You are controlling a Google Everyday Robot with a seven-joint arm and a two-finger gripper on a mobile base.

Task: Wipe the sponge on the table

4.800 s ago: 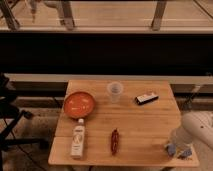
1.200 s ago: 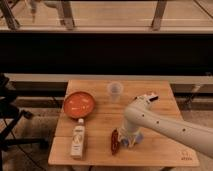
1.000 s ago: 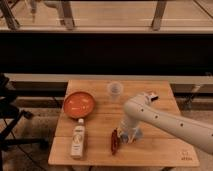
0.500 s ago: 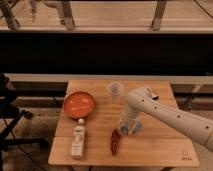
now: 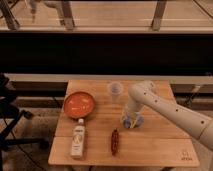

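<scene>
My gripper (image 5: 131, 120) points down at the middle of the wooden table (image 5: 160, 142), on the end of the white arm that reaches in from the right. It is shut on the light-blue sponge (image 5: 135, 122), which shows as blue bits around the fingertips and rests against the tabletop. Most of the sponge is hidden by the gripper.
An orange plate (image 5: 79, 104) sits at the left. A clear cup (image 5: 115, 90) stands at the back, just left of the arm's elbow. At the front left lies a white bottle (image 5: 78, 139), with a thin red item (image 5: 115, 141) beside it. A railing runs behind the table.
The gripper with the sponge has slid over the tabletop from beside the red item toward the back and right. The other objects have not moved.
</scene>
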